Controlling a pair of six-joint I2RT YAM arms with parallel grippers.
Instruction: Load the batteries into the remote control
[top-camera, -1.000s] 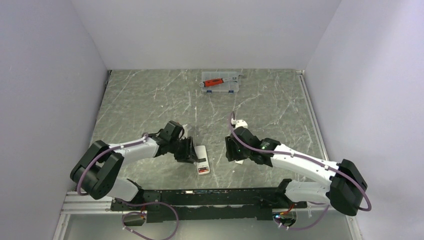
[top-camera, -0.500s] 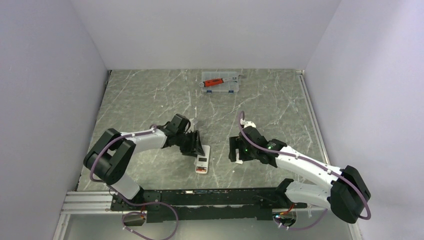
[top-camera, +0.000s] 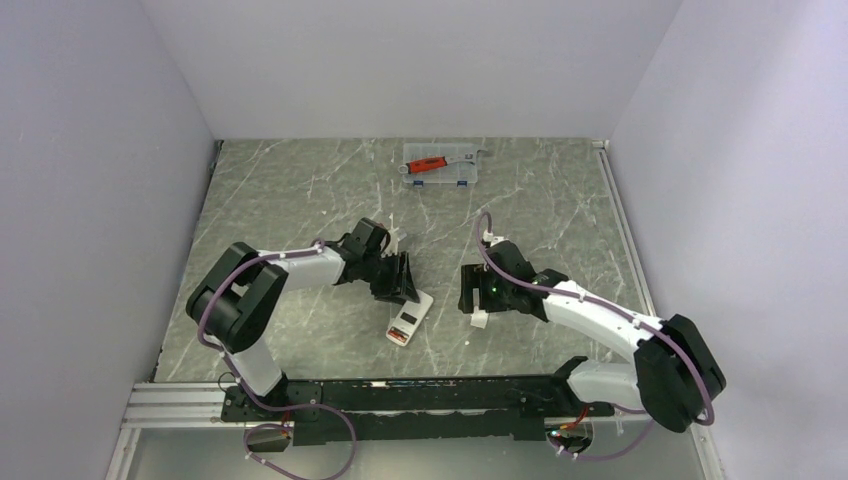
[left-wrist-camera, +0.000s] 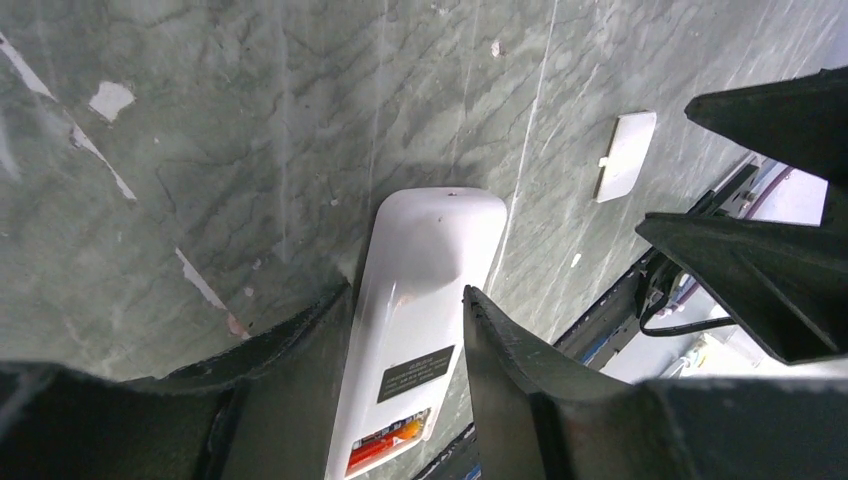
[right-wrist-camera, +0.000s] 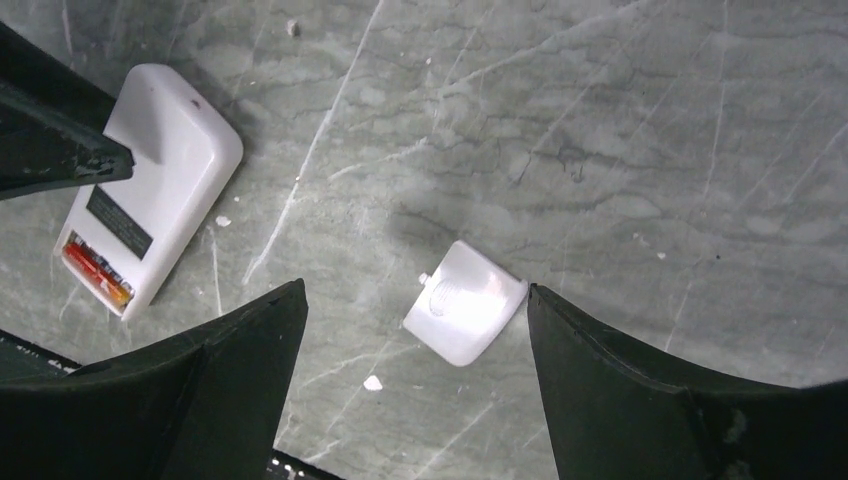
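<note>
The remote control (top-camera: 408, 318) lies back up on the marble table, tilted with its far end to the right. Its open recess shows the red-orange batteries (left-wrist-camera: 385, 447), also seen in the right wrist view (right-wrist-camera: 95, 272). My left gripper (top-camera: 400, 280) has its two fingers pressed against the sides of the remote's (left-wrist-camera: 425, 290) far half. My right gripper (top-camera: 472, 292) is open and empty, hovering over a small white square plastic piece (right-wrist-camera: 465, 315) that lies on the table between its fingers without touching them. The remote (right-wrist-camera: 150, 180) lies to the left in the right wrist view.
A clear plastic case (top-camera: 440, 165) holding a red-handled silver tool stands at the back of the table. The white square piece also shows in the left wrist view (left-wrist-camera: 625, 155). A black rail (top-camera: 400, 395) runs along the near edge. Walls close in both sides.
My left gripper has moved right and away from me, and the remote's far end has swung right with it. My right gripper has shifted slightly back over the white piece.
</note>
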